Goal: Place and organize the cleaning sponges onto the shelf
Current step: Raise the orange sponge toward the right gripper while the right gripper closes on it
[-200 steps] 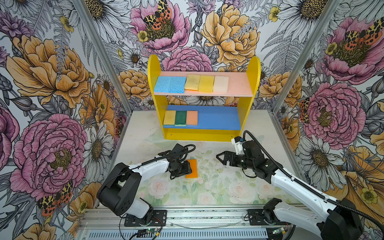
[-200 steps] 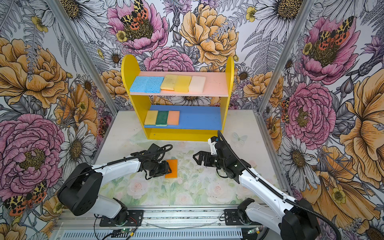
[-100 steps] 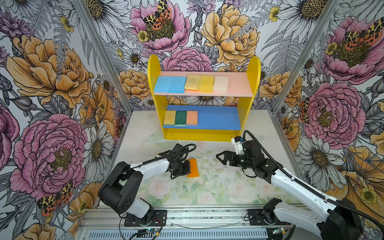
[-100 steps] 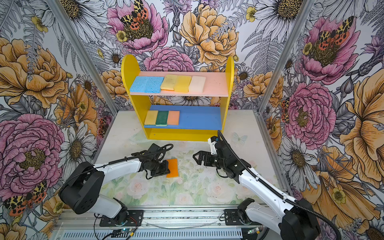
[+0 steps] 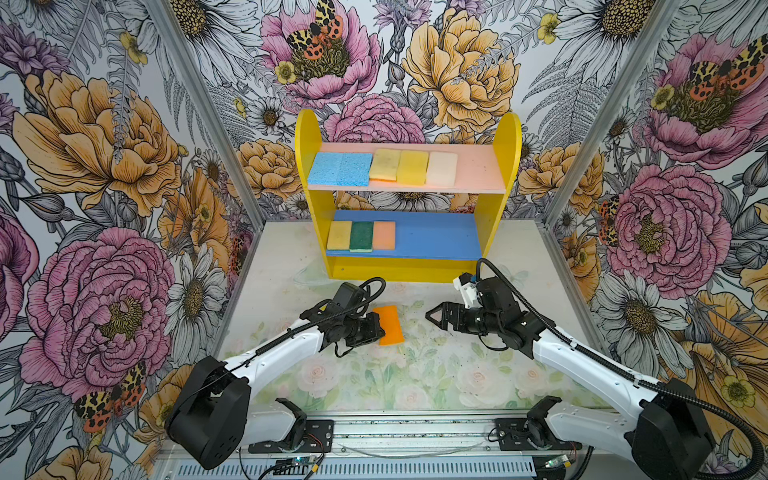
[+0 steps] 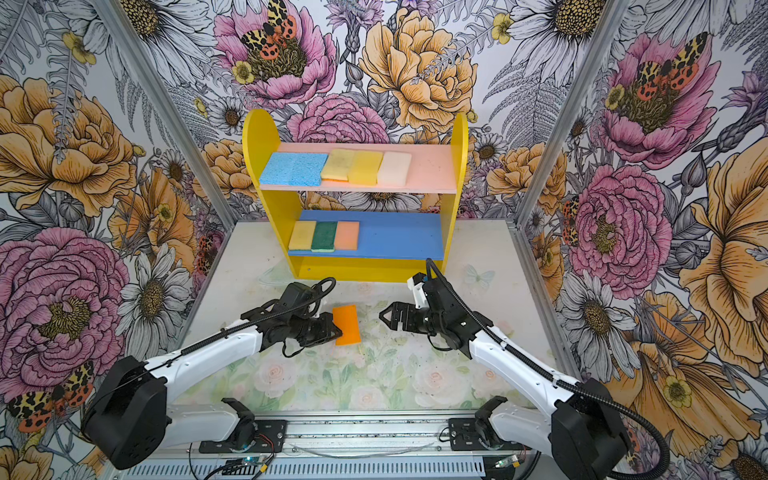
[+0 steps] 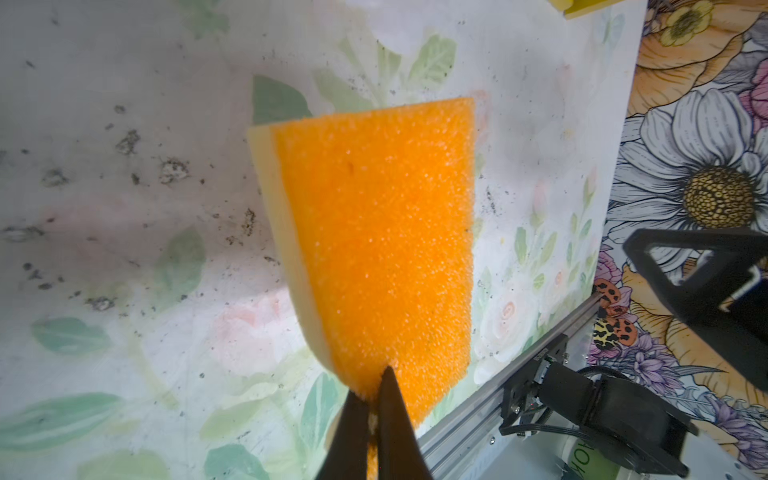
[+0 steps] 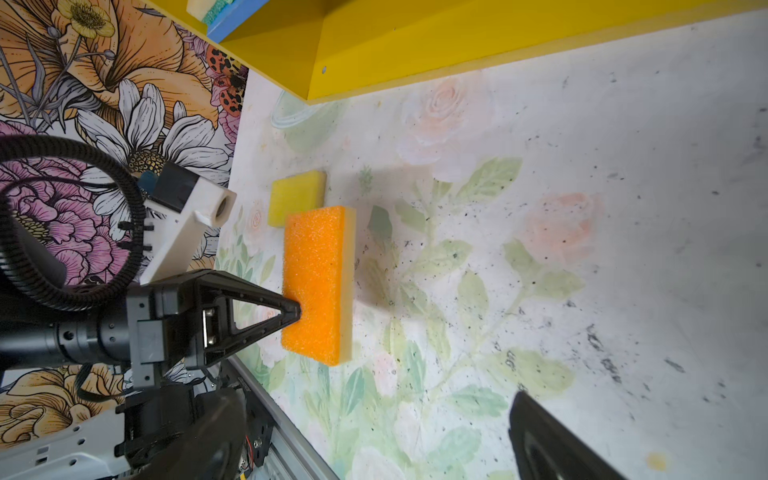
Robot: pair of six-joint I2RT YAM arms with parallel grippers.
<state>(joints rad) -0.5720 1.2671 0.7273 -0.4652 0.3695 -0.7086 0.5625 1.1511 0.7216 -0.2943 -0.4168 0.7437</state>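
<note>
Nearest you, your left gripper (image 7: 376, 401) is clenched on the orange sponge (image 7: 374, 232), its fingertips squeezing one edge thin. That edge grip looks deliberate. Most of the pad juts out beyond the jaws, orange face up, so you could slide it onto a board without the fingers meeting wood. In the right wrist view it throws a shadow on the table (image 8: 582, 291) and seems just clear of it, though I cannot be sure.

Across from it your right gripper (image 5: 433, 318) hangs empty with its jaws spread wide, probably held ready to take the orange sponge from the left one.

Just beyond the orange pad a yellow sponge (image 8: 297, 197) lies flat on the table. The top views hardly show it, likely because the left arm covers it, so do not forget it.

Farther back stands the shelf (image 5: 307, 137). Its blue lower board (image 5: 436, 237) holds a yellow pad (image 5: 339, 235), a dark green pad (image 5: 361, 236) and a peach pad (image 5: 384, 235) edge to edge at the left end. The right part is bare, the likely spot for yours. On the pink upper board (image 5: 478, 170), two light blue sponges (image 5: 340, 168), two yellow sponges (image 5: 411, 167) and a cream sponge (image 5: 442, 168) form a row from the left.
</note>
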